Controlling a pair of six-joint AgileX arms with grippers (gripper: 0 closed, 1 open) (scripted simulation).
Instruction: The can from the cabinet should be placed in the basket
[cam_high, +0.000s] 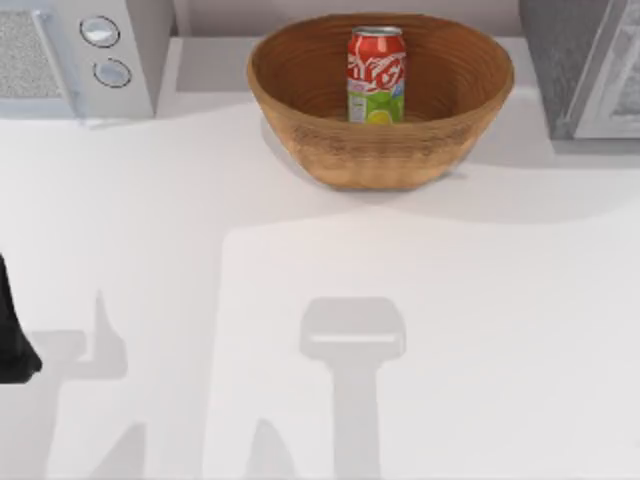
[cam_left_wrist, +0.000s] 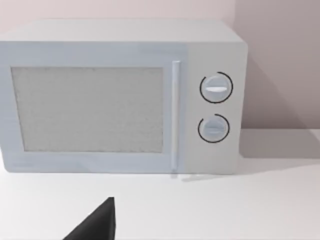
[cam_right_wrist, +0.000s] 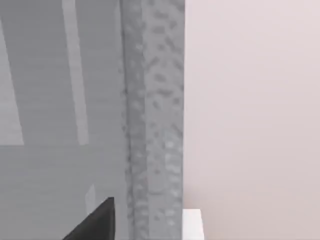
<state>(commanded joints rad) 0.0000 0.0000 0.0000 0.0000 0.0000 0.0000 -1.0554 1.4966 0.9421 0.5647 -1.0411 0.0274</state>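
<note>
The red can (cam_high: 377, 75) with its green lower band stands upright inside the round wicker basket (cam_high: 380, 160) at the back middle of the table. No gripper touches it. The dark grey speckled cabinet (cam_high: 565, 60) with its pale framed door sits at the back right. A dark part of my left arm (cam_high: 12, 340) shows at the table's left edge. In the left wrist view, a dark piece of my left gripper (cam_left_wrist: 95, 225) points toward the microwave. In the right wrist view, a dark piece of my right gripper (cam_right_wrist: 95, 222) sits close before the cabinet (cam_right_wrist: 155, 125).
A white microwave (cam_high: 80, 50) with two round knobs stands at the back left, also seen front-on as the microwave (cam_left_wrist: 120, 95) in the left wrist view. The white table (cam_high: 450, 330) stretches wide in front of the basket, crossed by grey arm shadows.
</note>
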